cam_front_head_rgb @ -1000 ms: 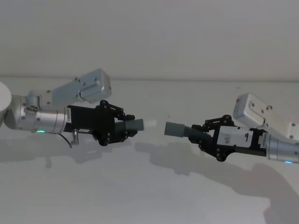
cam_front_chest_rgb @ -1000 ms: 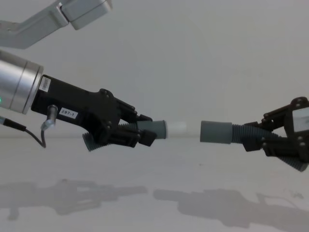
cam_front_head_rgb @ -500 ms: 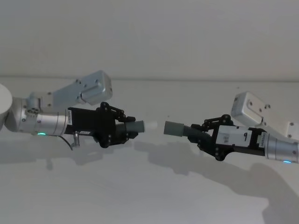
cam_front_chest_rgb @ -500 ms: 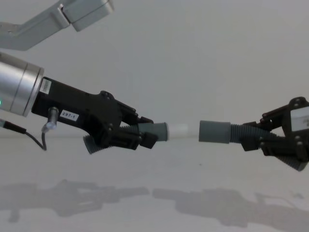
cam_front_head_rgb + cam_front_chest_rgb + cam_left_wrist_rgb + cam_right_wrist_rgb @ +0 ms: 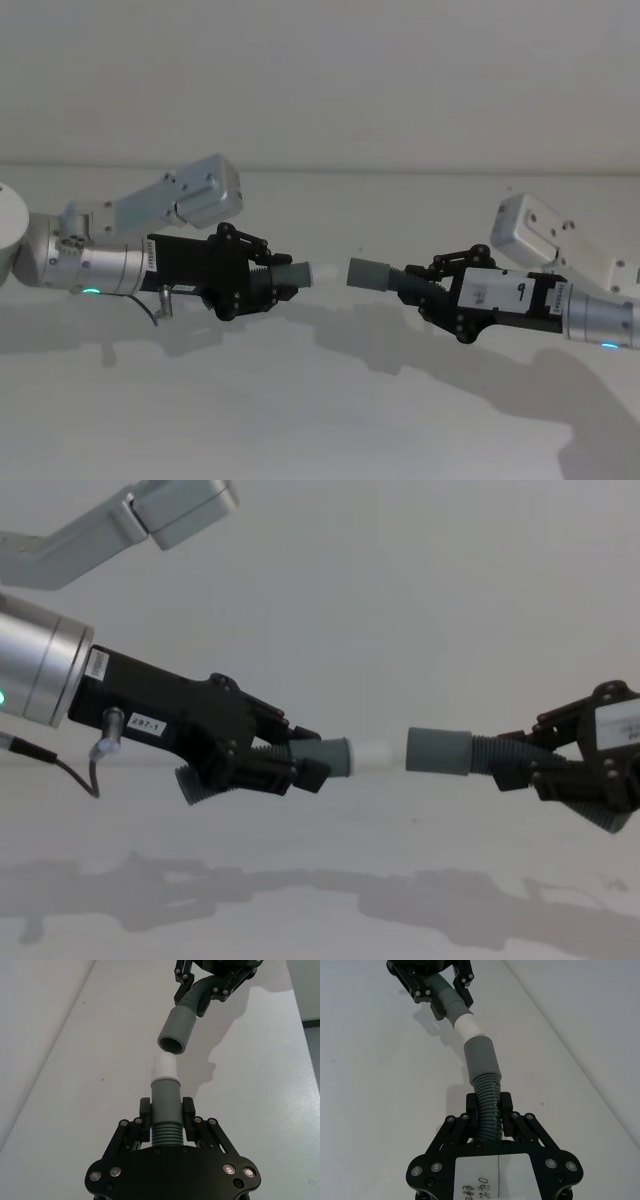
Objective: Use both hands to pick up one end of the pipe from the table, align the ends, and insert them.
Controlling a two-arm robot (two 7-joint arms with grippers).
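Both pipe pieces hang above the table (image 5: 300, 420), tips facing across a small gap. My left gripper (image 5: 268, 283) (image 5: 300, 765) (image 5: 165, 1110) is shut on the smooth grey collar of the left pipe piece (image 5: 285, 274) (image 5: 165, 1105), whose white stub end (image 5: 370, 752) (image 5: 164, 1067) (image 5: 465, 1025) points right. My right gripper (image 5: 425, 287) (image 5: 525, 765) (image 5: 488, 1105) is shut on the ribbed part of the right pipe piece (image 5: 390, 277) (image 5: 486, 1092), whose wide grey sleeve end (image 5: 438, 750) (image 5: 175, 1031) (image 5: 480, 1060) points left. The stub and sleeve stand nearly in line and close, not touching.
The white-grey table runs back to a plain wall of nearly the same tone. The arms' shadows (image 5: 300, 895) lie on the table below them. A white rounded object (image 5: 8, 225) shows at the far left edge in the head view.
Both grippers have drifted toward each other, the left one also slightly lower. The gap between the white stub and the grey sleeve has narrowed a little.
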